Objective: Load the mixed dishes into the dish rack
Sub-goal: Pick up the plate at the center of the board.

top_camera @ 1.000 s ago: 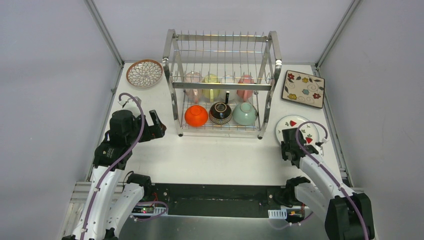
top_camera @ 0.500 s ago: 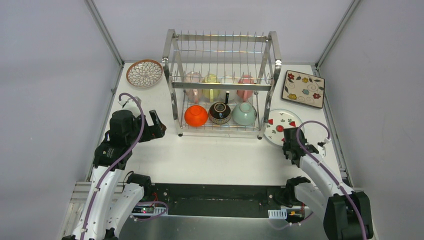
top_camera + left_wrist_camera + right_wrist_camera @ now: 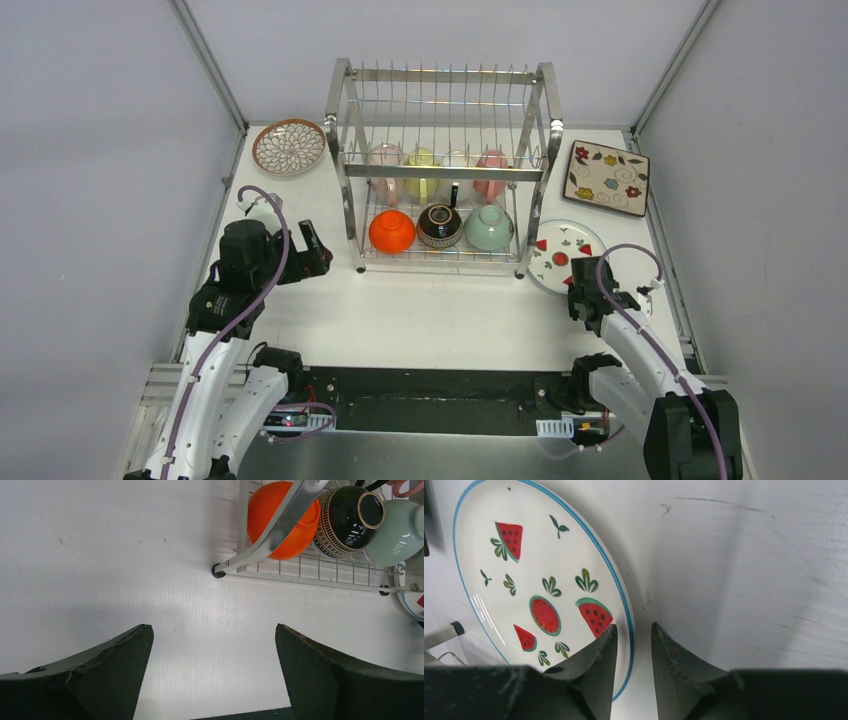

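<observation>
The steel dish rack (image 3: 445, 130) stands at the table's back centre. Its lower tier holds an orange bowl (image 3: 392, 231), a brown bowl (image 3: 441, 226) and a mint bowl (image 3: 489, 228); pastel cups (image 3: 422, 165) sit behind them on the same tier. My right gripper (image 3: 585, 285) is partly open around the rim of the white red-fruit plate (image 3: 558, 252), lying flat beside the rack's right front post. In the right wrist view the gripper's fingers stand apart on either side of the plate's (image 3: 539, 570) blue edge. My left gripper (image 3: 312, 255) is open and empty left of the rack, also seen from the left wrist (image 3: 212, 627).
A brown-rimmed petal plate (image 3: 289, 147) lies at the back left. A square floral plate (image 3: 606, 177) lies at the back right. The left wrist view shows the rack's front left foot (image 3: 217, 571) and the orange bowl (image 3: 282, 520). Grey walls enclose the table.
The white plate has shifted left toward the rack's right front post. The left arm has not moved.
</observation>
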